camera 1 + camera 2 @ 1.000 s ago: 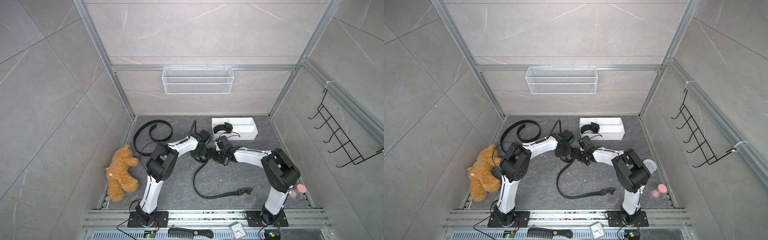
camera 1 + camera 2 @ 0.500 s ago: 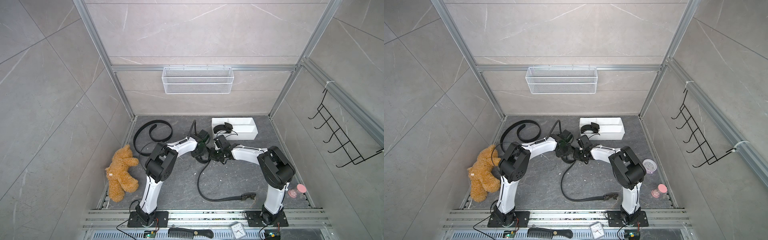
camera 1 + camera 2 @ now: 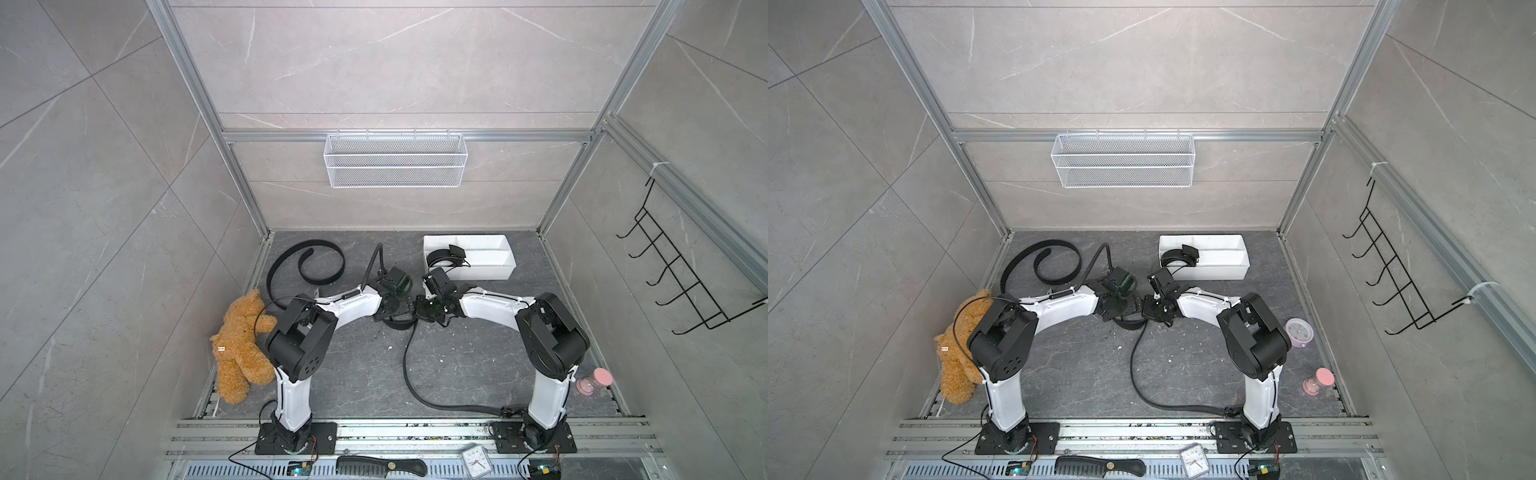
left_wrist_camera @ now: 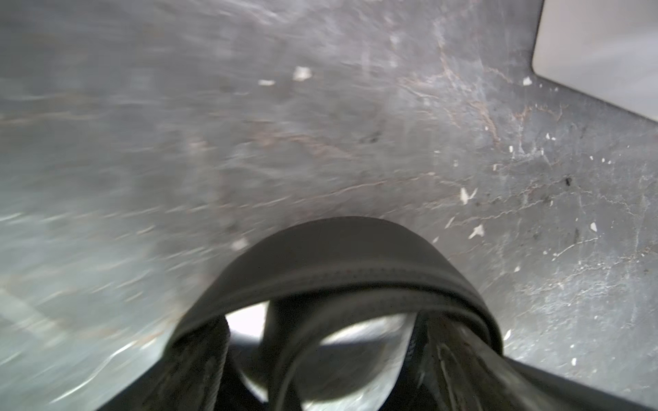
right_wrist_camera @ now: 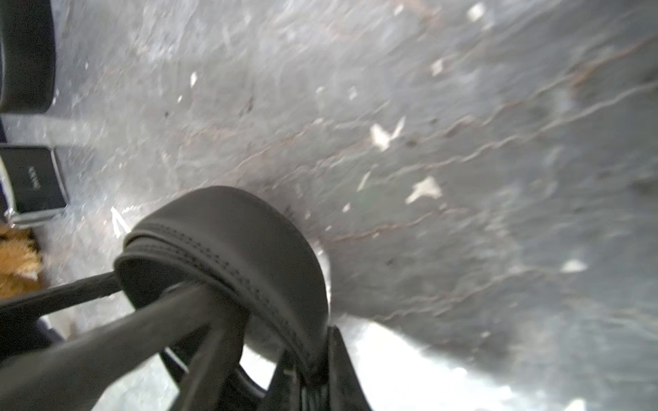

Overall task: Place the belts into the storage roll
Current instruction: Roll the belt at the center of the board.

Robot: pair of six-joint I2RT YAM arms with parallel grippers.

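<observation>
Clamps right tool on coiled belt to keep it wound; holds left tool wide open, gripping nothing, before tray transfer.

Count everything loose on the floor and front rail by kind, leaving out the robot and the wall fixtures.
Belts: 3
Storage tray: 1
Teddy bear: 1
Clocks: 2
Hourglass: 1
Comb: 1
Total: 9
</observation>
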